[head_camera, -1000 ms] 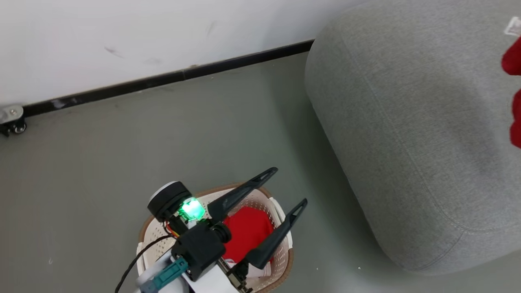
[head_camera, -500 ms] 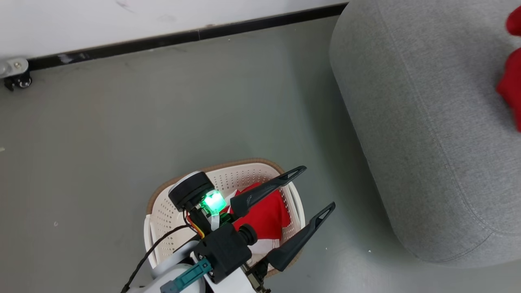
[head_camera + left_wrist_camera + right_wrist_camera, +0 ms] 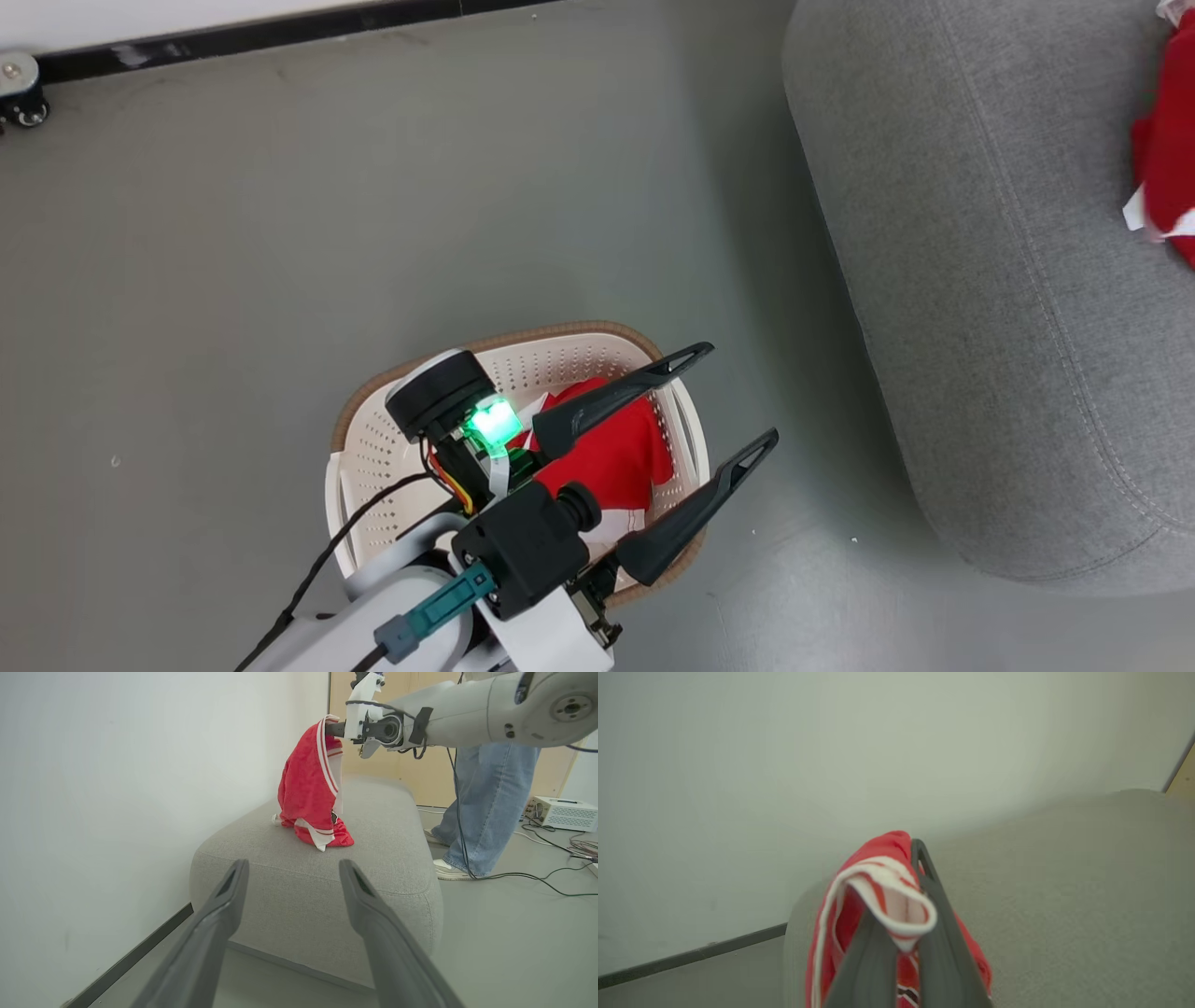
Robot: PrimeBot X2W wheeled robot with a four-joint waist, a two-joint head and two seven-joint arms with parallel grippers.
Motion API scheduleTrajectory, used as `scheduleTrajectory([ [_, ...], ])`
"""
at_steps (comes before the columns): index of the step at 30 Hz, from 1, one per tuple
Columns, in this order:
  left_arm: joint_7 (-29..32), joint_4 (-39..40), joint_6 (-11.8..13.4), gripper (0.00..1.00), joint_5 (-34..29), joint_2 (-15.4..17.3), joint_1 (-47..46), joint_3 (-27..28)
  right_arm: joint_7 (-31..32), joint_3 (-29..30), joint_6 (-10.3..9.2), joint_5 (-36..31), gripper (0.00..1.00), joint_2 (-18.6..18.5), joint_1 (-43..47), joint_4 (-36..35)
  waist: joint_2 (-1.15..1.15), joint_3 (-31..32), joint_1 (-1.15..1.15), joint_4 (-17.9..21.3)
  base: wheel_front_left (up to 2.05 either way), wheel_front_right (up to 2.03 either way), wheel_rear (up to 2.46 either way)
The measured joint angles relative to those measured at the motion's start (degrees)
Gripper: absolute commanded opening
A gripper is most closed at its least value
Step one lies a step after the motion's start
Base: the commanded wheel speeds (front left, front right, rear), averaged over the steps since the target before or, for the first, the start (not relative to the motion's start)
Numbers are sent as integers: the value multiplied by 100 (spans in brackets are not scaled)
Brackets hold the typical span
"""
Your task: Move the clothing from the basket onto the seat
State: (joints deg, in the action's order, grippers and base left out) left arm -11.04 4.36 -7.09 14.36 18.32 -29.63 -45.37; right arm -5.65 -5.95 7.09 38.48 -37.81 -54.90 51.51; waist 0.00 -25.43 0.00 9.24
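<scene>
Jaws of the right gripper were clamped on a red jersey, unreleased, its hem touching the sofa at right, while the left gripper gaped above the near basket, where the second jersey waited to be moved.

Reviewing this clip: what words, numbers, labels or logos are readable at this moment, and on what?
No text can be read.
Dark marks low on the held jersey: too blurred to read.
The basket jersey: plain red showing, no print in sight.
Any label on the white box on the floor: too small to read.
</scene>
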Motion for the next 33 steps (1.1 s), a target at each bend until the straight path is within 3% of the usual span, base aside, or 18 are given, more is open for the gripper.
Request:
scheduleTrajectory([
  [10, -9, -165, -1, 100, -1, 68, -148, -7, -349, -249, -1, -193, 0, 459, 564, 308, 0, -213, 0, 34, 0, 0, 0],
  [24, -115, -493, -4, 100, 1, 97, -183, -70, -648, -234, -1, -360, 2, 549, 776, 672, 0, -154, 0, 185, 0, 0, 0],
  [25, -119, -513, -4, 100, 1, 99, -183, -85, -656, -208, -1, -357, 11, 564, 777, 687, 0, -143, 0, 199, 0, 0, 0],
  [27, -135, -543, -4, 100, 2, 101, -183, -116, -698, -189, 0, -345, 40, 608, 776, 700, 0, -119, 0, 228, 0, 0, 0],
  [28, -136, -554, -4, 100, 2, 101, -183, -126, -700, -185, -1, -344, 62, 633, 777, 711, 0, -106, 0, 242, 0, 0, 0],
  [29, -140, -567, -4, 100, 2, 101, -183, -134, -703, -183, -1, -344, 94, 658, 778, 721, 0, -91, 0, 256, 0, 0, 0],
  [30, -153, -582, -4, 100, 2, 100, -183, -141, -704, -189, -1, -346, 100, 671, 783, 728, 0, -77, 0, 270, 0, 0, 0],
  [33, -159, -638, -5, 100, 4, 102, -183, -167, -747, -220, 0, -364, 100, 670, 797, 738, 0, -26, 0, 309, 0, 0, 0],
])
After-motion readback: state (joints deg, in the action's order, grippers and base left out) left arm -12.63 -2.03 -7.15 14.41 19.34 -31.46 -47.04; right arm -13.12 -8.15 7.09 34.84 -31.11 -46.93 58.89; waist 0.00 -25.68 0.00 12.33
